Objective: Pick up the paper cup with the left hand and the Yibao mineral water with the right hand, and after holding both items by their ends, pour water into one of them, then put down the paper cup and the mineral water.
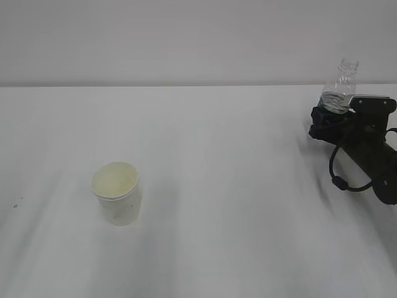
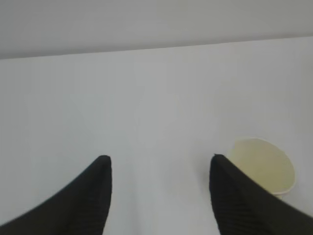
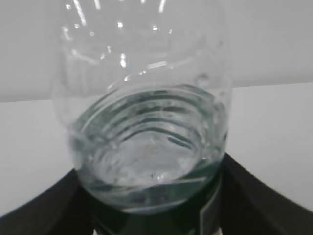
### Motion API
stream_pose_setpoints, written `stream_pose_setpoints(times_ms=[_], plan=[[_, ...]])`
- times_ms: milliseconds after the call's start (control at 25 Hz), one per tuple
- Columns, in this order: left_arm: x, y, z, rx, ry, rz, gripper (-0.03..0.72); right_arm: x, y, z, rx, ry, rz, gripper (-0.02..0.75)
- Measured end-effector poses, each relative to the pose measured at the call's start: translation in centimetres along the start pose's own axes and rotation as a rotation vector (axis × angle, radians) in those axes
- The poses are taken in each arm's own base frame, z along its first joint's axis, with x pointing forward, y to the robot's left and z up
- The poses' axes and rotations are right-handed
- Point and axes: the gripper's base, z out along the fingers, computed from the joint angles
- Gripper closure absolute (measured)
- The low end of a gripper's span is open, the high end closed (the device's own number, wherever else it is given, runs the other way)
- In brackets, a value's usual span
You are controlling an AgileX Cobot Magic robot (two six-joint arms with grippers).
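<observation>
one paper cup (image 1: 116, 200) — white, tapered; one ribbed clear bottle (image 1: 339, 93) between right hand (image 1: 335, 121) fingers, grip unclear; left hand (image 2: 159, 196) spread, empty

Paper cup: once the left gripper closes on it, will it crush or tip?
The paper cup looks thin-walled and shows only a pale interior, so it is probably light and could dent under a firm squeeze. It stands upright and tapers to a narrower base, so an off-centre nudge might tip it. The left gripper is open, beside it.

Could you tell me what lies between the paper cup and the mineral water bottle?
Nothing: only bare white table separates the paper cup from the bottle, as the exterior view shows.
</observation>
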Motion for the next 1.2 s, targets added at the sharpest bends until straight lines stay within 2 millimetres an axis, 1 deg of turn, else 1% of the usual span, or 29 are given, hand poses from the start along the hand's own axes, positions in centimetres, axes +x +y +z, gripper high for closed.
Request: stream_pose_setpoints(times_ms=[360,480,960,1200], plan=[[0.6,0.0,2.4,0.009,0.022,0.002,0.264,0.0,0.1,0.0,-0.014,0.002,-0.007,0.24],[0.8,0.0,2.8,0.01,0.029,0.001,0.267,0.0,0.2,0.0,-0.018,0.002,-0.009,0.24],[0.9,0.0,2.9,0.01,0.033,0.001,0.267,0.0,0.3,0.0,-0.03,-0.002,-0.016,0.24],[0.9,0.0,2.9,0.01,0.032,0.001,0.267,0.0,0.8,0.0,-0.085,0.004,-0.044,0.241]])
